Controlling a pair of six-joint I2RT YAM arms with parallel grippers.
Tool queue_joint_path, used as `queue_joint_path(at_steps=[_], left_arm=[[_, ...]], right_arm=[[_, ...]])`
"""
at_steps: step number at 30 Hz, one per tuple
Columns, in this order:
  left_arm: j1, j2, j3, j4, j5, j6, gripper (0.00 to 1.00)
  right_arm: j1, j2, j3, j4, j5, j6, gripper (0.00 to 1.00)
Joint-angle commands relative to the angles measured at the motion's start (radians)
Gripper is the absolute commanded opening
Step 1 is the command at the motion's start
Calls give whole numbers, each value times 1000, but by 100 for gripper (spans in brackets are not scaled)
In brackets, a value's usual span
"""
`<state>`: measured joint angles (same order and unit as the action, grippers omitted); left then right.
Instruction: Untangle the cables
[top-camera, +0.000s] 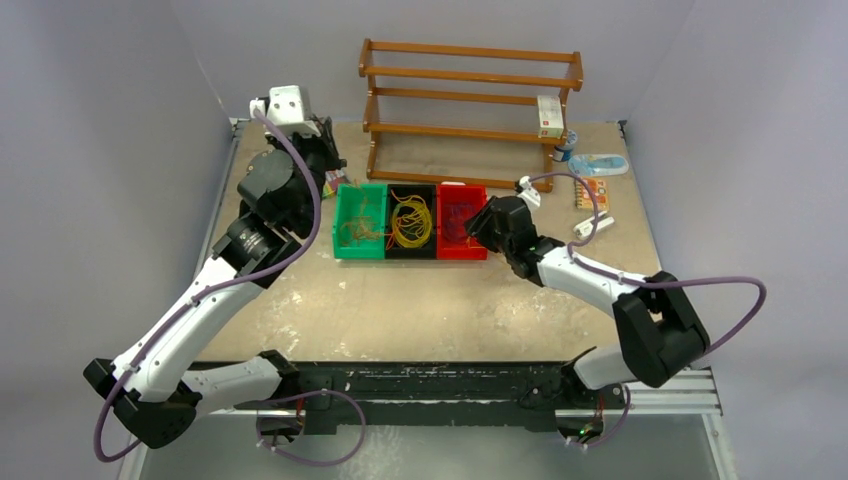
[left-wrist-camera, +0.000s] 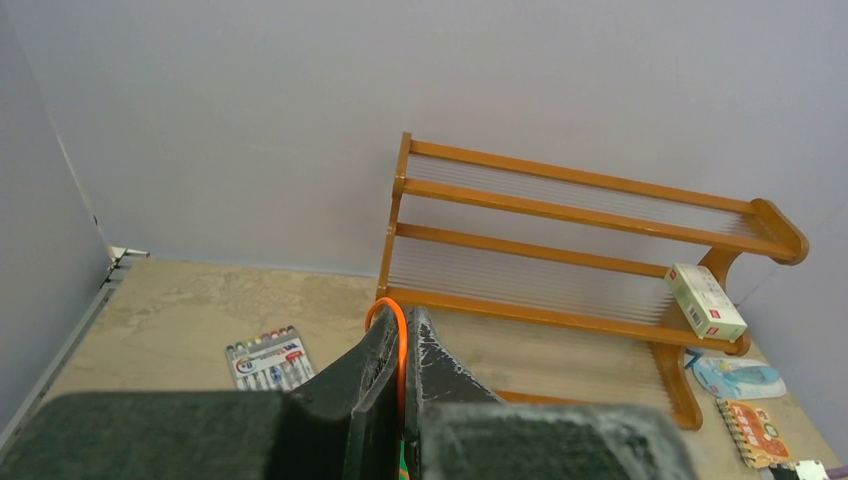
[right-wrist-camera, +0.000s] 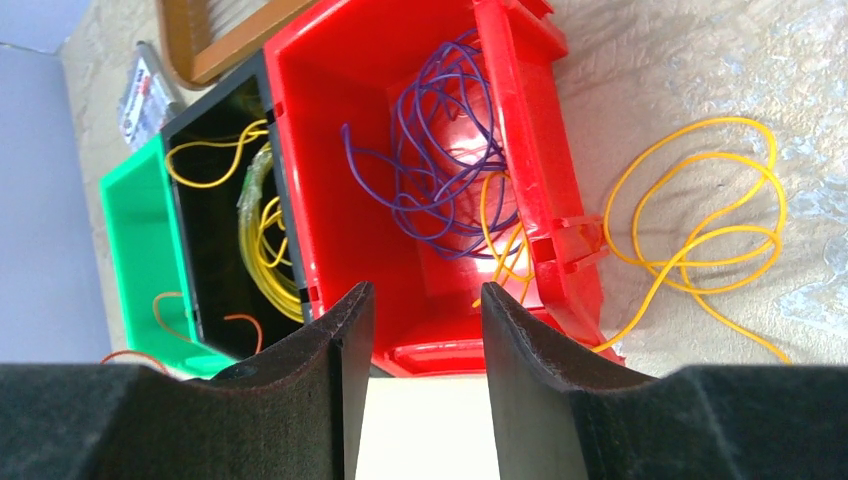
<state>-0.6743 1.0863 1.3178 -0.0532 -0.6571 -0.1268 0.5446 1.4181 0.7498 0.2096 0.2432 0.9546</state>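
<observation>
On the desk (top-camera: 420, 310), three bins stand in a row. The red bin (right-wrist-camera: 330, 120) holds purple cables (right-wrist-camera: 440, 150). A yellow cable (right-wrist-camera: 700, 230) lies on the desk just beside it. The right gripper (right-wrist-camera: 425, 300) is over the red bin, jaws apart and empty. The left gripper (left-wrist-camera: 404, 332) is raised, jaws clamped on an orange cable (left-wrist-camera: 385, 302).

Three bins (top-camera: 360, 252) (top-camera: 411, 253) (top-camera: 460, 252); one wooden rack (top-camera: 470, 52); two arms (top-camera: 190, 320) (top-camera: 590, 280).
</observation>
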Motion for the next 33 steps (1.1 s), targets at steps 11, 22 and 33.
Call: queue_joint_path(at_steps=[11, 22, 33], left_arm=[[3, -22, -12, 23, 24, 5, 0], [2, -22, -17, 25, 25, 6, 0], [2, -24, -18, 27, 21, 10, 0]], right_arm=[[15, 116, 110, -63, 93, 54, 41], [14, 151, 125, -48, 107, 60, 25], [15, 23, 64, 32, 131, 17, 0]])
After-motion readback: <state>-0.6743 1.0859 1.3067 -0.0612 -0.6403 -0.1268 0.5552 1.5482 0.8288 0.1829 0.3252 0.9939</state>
